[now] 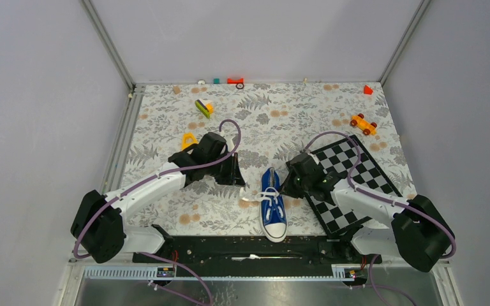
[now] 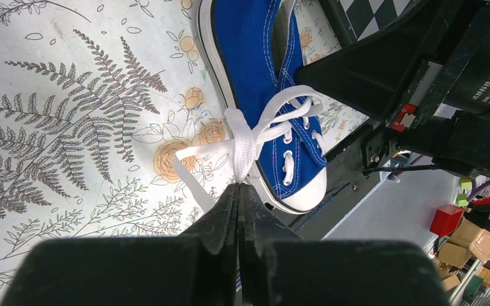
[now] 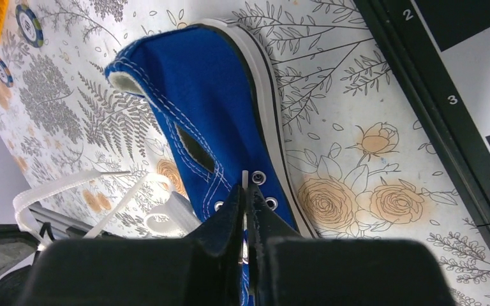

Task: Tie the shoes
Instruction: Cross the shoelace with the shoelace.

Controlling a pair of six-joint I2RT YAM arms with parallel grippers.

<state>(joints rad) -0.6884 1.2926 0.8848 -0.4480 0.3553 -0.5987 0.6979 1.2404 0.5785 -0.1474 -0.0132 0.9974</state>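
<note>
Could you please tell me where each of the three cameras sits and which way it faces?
Top external: above and behind the bases, looking down at the table, both arms and the sneaker.
Left wrist: behind the shut left gripper, pinching the laces.
Right wrist: behind the shut right gripper, at the sneaker's eyelets.
All three share the sneaker.
</note>
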